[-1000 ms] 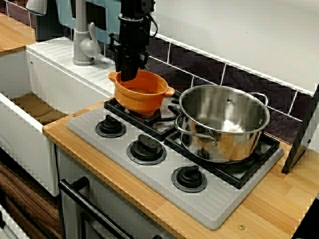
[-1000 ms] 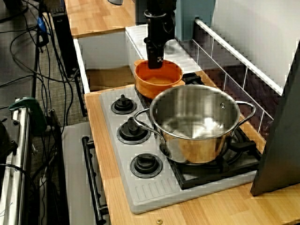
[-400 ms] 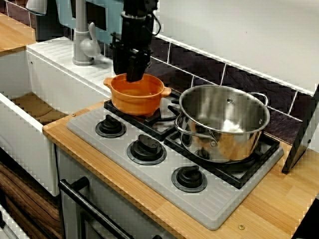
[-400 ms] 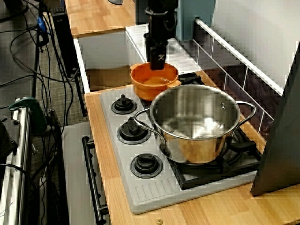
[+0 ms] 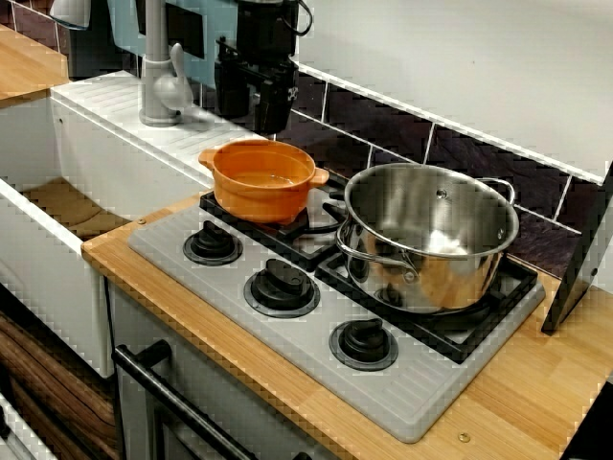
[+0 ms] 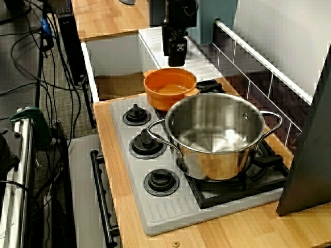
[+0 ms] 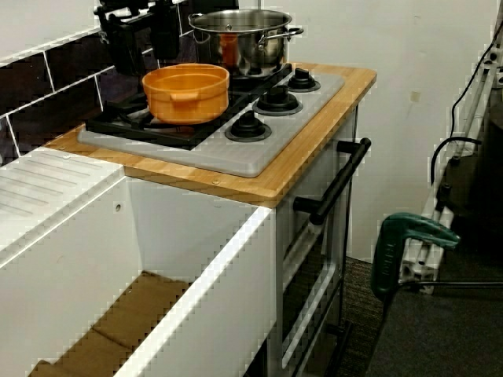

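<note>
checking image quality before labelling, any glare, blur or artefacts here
Front view: bright reflections inside the steel pot, jagged stair-step edges on the worktop. View along the counter: same pot glare, gripper dark, detail lost. Sink-side view: evenly lit, orange pot sharp.

We hold our arm [image 6: 178, 10] upright, reaching down from the top edge of the frame, with the black gripper [image 5: 253, 115] pointing straight down. Our fingers [image 7: 128, 55] stand apart, with nothing between them. In the low view from the side, both fingertips show clearly and hang free in the air.
</note>
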### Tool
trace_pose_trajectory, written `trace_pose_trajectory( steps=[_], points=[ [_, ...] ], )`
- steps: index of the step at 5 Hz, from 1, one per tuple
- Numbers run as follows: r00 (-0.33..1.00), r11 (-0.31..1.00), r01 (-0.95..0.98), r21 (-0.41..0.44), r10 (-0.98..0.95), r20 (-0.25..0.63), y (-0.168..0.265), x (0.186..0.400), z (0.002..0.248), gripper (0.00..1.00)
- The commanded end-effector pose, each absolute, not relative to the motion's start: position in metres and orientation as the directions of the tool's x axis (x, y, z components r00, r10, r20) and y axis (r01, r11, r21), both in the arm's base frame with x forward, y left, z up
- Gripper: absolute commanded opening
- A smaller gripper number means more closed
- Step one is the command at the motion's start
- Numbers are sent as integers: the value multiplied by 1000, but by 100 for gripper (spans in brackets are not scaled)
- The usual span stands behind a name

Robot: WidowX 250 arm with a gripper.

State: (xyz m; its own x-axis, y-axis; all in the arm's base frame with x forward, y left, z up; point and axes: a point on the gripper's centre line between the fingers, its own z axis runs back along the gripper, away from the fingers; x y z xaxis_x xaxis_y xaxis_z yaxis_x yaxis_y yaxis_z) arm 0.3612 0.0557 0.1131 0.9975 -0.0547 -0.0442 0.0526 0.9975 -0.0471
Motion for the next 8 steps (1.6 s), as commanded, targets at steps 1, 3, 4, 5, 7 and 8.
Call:
trace_pose_trajectory(
  steps=[1,3,4,5,7,8],
  points=[
    [931,934,357,-2,-356,84,41,341,171,100],
    [750,750,661,-18,-659,66,26,315,181,100],
    [680,681,732,-12,-729,81,21,297,174,100],
    [633,635,773,0,-770,80,15,282,165,100],
    [648,651,759,16,-757,84,16,274,144,100],
    [632,636,771,32,-771,83,16,279,139,100]
  ],
)
